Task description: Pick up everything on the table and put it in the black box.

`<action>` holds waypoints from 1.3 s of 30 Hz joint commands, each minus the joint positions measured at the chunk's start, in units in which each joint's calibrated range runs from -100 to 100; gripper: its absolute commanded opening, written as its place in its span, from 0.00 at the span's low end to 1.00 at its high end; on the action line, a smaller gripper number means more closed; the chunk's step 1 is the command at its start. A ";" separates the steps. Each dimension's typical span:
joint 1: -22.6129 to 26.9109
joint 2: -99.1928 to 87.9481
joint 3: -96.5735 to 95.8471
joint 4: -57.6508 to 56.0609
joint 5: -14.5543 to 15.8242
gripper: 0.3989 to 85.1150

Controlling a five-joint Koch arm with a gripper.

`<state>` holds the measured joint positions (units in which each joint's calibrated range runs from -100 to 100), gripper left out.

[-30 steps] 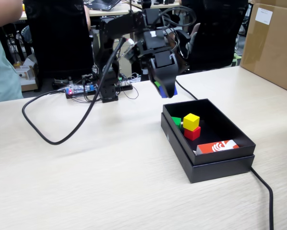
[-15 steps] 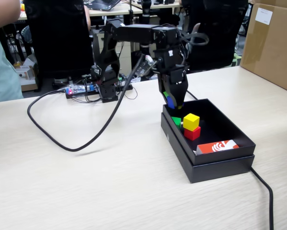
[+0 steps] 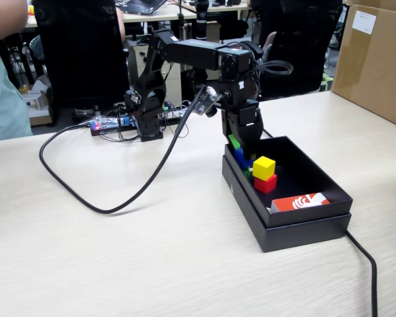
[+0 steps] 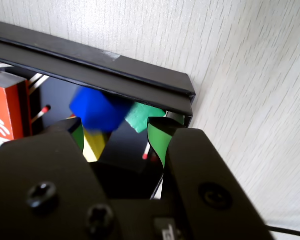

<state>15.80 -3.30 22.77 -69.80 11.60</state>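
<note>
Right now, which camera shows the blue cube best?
The wrist view: the blue cube fills the middle, blurred, over the box. The fixed view shows only a blue sliver under the tool.

Only a white swirl logo shows on the red-and-white card (image 3: 300, 201); no legible words.

A wide beige wood-grain desk (image 3: 118, 251) fills the foreground under even, bright light. Behind it stand dark office chairs (image 3: 85, 53) and another cluttered worktop (image 3: 145, 10) (a big brown cardboard carton (image 3: 376, 59) at right).
</note>
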 commanded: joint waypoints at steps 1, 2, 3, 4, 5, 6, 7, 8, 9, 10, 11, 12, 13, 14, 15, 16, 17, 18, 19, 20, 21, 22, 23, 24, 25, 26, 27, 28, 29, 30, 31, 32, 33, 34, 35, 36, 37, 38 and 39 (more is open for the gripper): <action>0.39 -3.07 0.62 -0.65 0.05 0.33; 0.34 -3.87 0.53 -0.65 0.05 0.33; 0.29 -5.02 0.53 -0.65 0.05 0.33; 0.20 -6.62 0.53 -0.65 0.05 0.33; 0.05 -8.23 0.53 -0.65 0.00 0.33; -0.15 -10.30 0.53 -0.65 -0.05 0.33; -0.34 -12.59 0.43 -0.65 -0.10 0.36; -0.59 -15.00 0.07 -0.65 -0.20 0.42; -0.83 -17.53 -0.38 -0.65 -0.54 0.47; -1.22 -20.16 -0.74 -0.65 -0.73 0.49; -1.61 -22.80 -1.11 -0.65 -0.78 0.49; -2.15 -25.21 -1.47 -0.65 -1.12 0.49; -2.59 -27.74 -2.01 -0.65 -1.56 0.52; -3.08 -30.03 -2.74 -0.56 -2.05 0.55; -3.66 -32.56 -3.65 -0.56 -2.44 0.56; -4.25 -35.08 -4.55 -0.56 -2.59 0.56; -4.93 -37.49 -5.64 -0.48 -3.08 0.56; -5.57 -40.02 -7.00 -0.39 -3.57 0.56; -6.25 -42.65 -8.63 -0.31 -4.10 0.56; -7.03 -45.41 -10.54 0.21 -4.59 0.56; -8.01 -48.74 -13.44 1.51 -5.27 0.56; -8.84 -52.52 -17.34 3.67 -6.11 0.56; -9.62 -56.19 -21.14 5.57 -6.98 0.56; -10.35 -59.75 -24.86 7.12 -7.72 0.56; -11.09 -63.08 -28.31 8.25 -8.40 0.56; -12.55 -69.62 -35.01 10.75 -9.57 0.56; -14.11 -75.24 -41.00 13.60 -10.60 0.56; -15.24 -80.41 -46.98 16.28 -11.33 0.56; -15.82 -83.04 -50.70 18.36 -11.72 0.56; -16.36 -85.34 -54.60 19.65 -11.82 0.56; -16.75 -87.40 -58.13 21.12 -11.92 0.56; -17.05 -89.81 -61.94 23.02 -12.26 0.56; -17.19 -91.42 -64.30 23.97 -12.31 0.56; -17.29 -92.68 -66.29 24.83 -12.45 0.56; -17.34 -93.72 -68.11 25.96 -12.55 0.56; -17.48 -95.32 -71.19 27.69 -12.65 0.56; -17.53 -95.90 -73.18 28.29 -12.60 0.57; -17.58 -96.13 -75.36 29.33 -12.50 0.57; -17.63 -96.35 -77.90 30.97 -12.45 0.58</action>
<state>-1.64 -97.67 -54.18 -43.63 -0.85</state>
